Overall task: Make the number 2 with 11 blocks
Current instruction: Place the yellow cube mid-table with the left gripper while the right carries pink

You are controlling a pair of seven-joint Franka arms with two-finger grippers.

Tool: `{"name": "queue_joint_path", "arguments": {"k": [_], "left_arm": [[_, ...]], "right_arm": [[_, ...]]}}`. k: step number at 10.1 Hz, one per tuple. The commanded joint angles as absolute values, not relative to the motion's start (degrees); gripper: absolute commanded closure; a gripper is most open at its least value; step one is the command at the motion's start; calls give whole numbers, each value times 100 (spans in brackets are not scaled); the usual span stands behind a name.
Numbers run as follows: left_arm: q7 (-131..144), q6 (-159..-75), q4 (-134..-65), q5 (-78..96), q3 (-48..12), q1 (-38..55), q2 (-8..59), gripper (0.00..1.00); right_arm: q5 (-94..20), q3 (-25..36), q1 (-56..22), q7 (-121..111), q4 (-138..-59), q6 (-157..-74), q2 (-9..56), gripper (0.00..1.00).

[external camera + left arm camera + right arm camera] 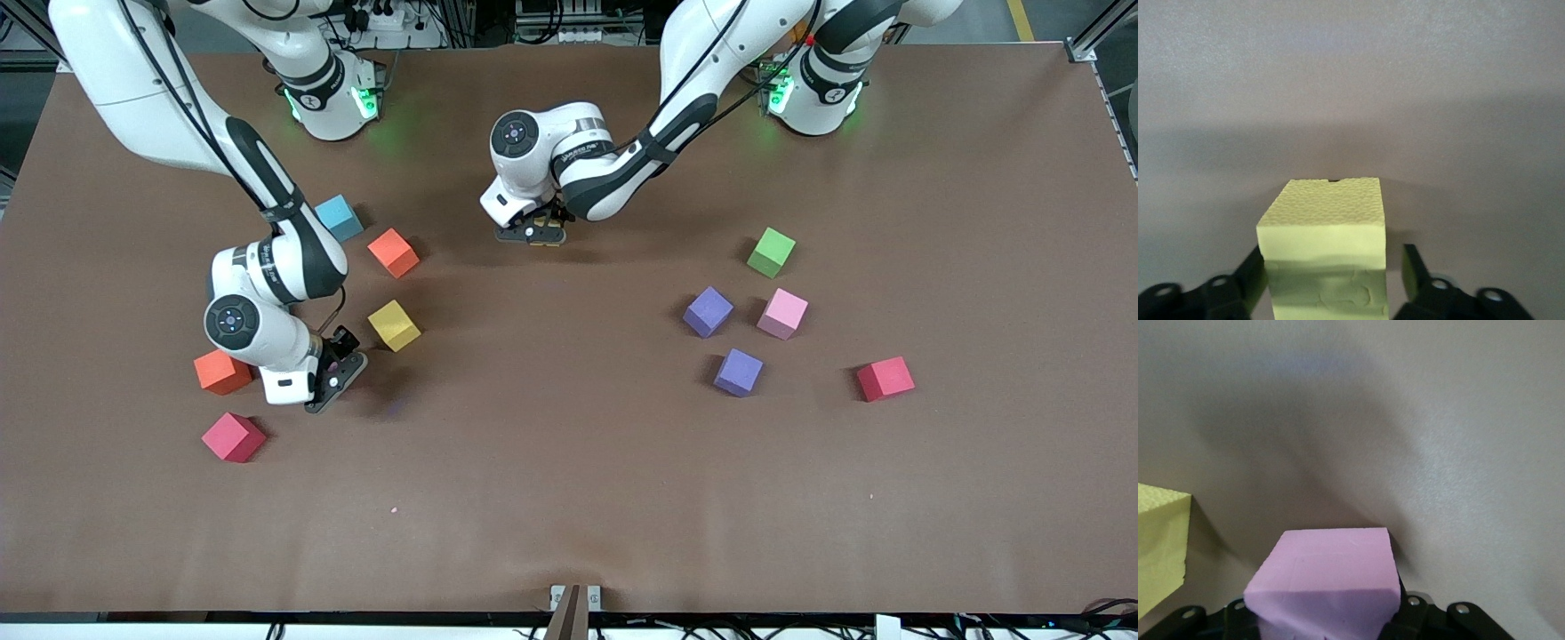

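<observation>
The brown matte surface (569, 498) carries foam cubes with a fine pebbled texture. Toward the right arm's end lie an orange block (221, 372), a red block (233, 436), a light-blue cube (339, 218), a second orange-red block (393, 252) and a yellow block (394, 324). The right pincer (336, 369), low beside the yellow block, pinches a pink block (1325, 583) with smooth faces and sharp edges. At mid-surface the left pincer (532, 233) stands spread around a pale yellow block (1323, 243), fingers (1413, 265) clear of its sides. Toward the left arm's end lie two purple blocks (708, 311) (739, 372), a green block (771, 252), a light pink block (782, 313) and a red block (885, 379).
</observation>
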State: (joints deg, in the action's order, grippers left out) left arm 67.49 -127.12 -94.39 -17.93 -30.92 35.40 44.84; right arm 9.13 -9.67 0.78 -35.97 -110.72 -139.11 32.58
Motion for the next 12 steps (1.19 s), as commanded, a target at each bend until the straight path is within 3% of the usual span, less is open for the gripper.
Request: {"name": "queue_joint_path", "arguments": {"k": [1, 2, 4, 8, 10, 12], "left_arm": [[6907, -12701, -9404, -1855, -3050, 3455, 4308, 0], [7082, -12639, -9404, -1854, -3050, 3341, 4159, 0], [7277, -12123, -9483, -1811, -3059, 2641, 3677, 0], [8734, -12084, -10710, -1626, -3076, 1392, 2745, 0], [9434, -12950, -11745, -1600, -3085, 811, 2156, 0], [10114, -13927, -12696, -1608, -3076, 468, 1620, 0]], "right_arm": [[1028, -1090, 97, -3612, -11048, -13852, 2841, 72], [1028, -1142, 71, -3734, -11030, -13669, 2578, 73], [1002, -1405, 44, -4050, -10759, -12470, 2051, 74], [853, -2370, 53, -4667, -10933, -11805, 1328, 74], [853, -2907, -182, -4658, -11414, -11804, 768, 74], [853, -2935, -1077, -4650, -12265, -12293, 318, 74]]}}
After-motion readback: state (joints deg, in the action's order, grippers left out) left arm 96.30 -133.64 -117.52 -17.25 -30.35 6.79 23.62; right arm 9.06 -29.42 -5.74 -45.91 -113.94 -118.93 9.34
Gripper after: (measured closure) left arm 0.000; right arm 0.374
